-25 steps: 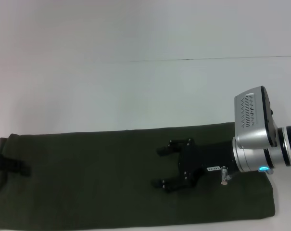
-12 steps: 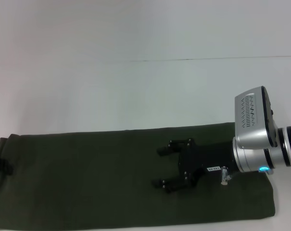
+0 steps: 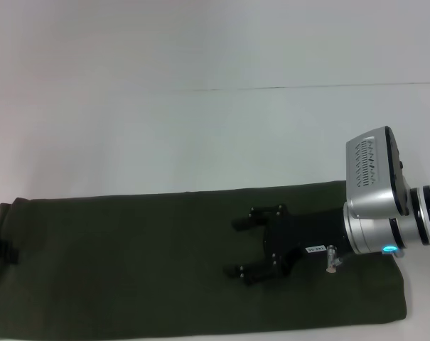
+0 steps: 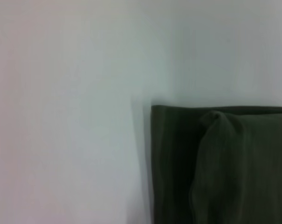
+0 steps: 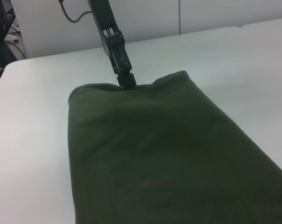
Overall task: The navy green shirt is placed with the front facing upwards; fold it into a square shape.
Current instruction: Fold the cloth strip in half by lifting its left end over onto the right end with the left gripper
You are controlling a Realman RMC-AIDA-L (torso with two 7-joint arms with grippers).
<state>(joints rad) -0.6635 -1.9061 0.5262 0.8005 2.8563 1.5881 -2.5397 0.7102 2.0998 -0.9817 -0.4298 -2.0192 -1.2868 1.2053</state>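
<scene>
The navy green shirt (image 3: pixel 151 263) lies as a long folded strip on the table (image 3: pixel 200 135). The right end effector (image 3: pixel 244 247) hovers released above it; the left end effector (image 3: pixel 1 249) is at its far end, state unclear.

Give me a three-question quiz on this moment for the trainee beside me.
1. True or false: the navy green shirt lies as a long folded band across the table.
2. Which gripper hovers over the band with fingers spread? A) left gripper B) right gripper
3. Fill in: the left gripper is at the band's ____ end, seen from the head view.

Key: 1 true. 2 B, the right gripper. 3 left; whether it grips cloth cannot be told.
</scene>
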